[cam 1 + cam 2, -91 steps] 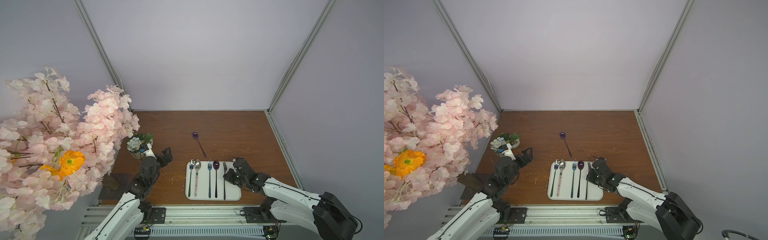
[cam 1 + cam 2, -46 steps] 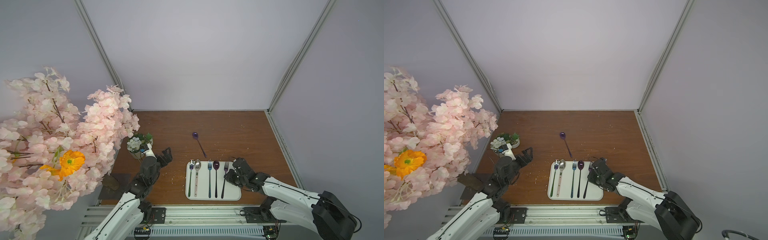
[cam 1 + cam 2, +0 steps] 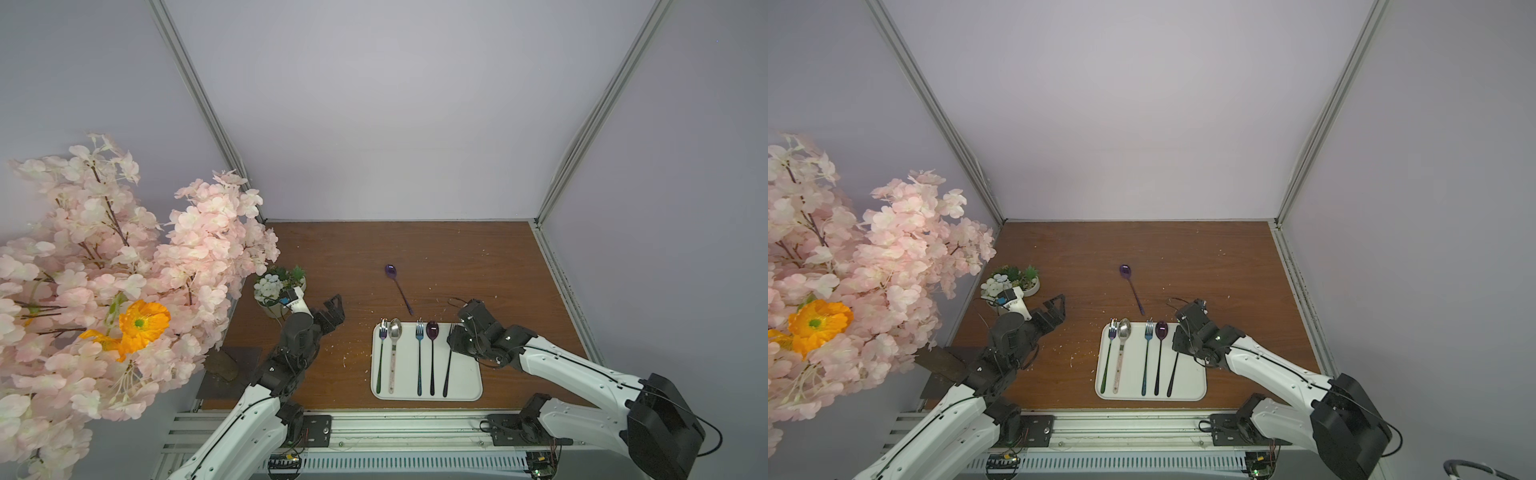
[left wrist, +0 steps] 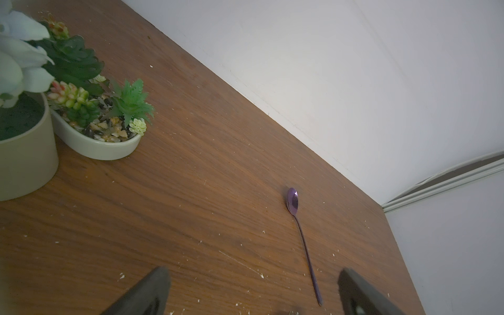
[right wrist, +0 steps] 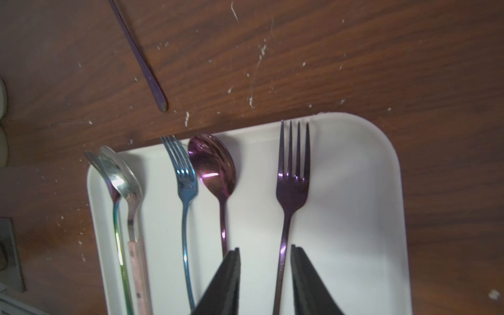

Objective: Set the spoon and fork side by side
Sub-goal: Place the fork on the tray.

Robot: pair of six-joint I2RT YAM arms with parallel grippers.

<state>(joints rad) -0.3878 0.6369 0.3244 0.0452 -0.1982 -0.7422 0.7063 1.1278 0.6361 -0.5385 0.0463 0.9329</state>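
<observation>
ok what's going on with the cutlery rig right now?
The right tool sits low over the white tray, jaws apart on either side of the handle of the purple fork, not clamping it. That fork lies flat beside the purple spoon. A blue fork, a silver spoon and a green-handled fork are lined up further along. The left tool hangs open over the table near the potted plants, holding nothing. A thin purple teaspoon lies loose beyond the tray.

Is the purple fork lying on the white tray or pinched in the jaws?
Lying on the tray: the purple fork rests flat, right gripper's jaws parted around its handle.
</observation>
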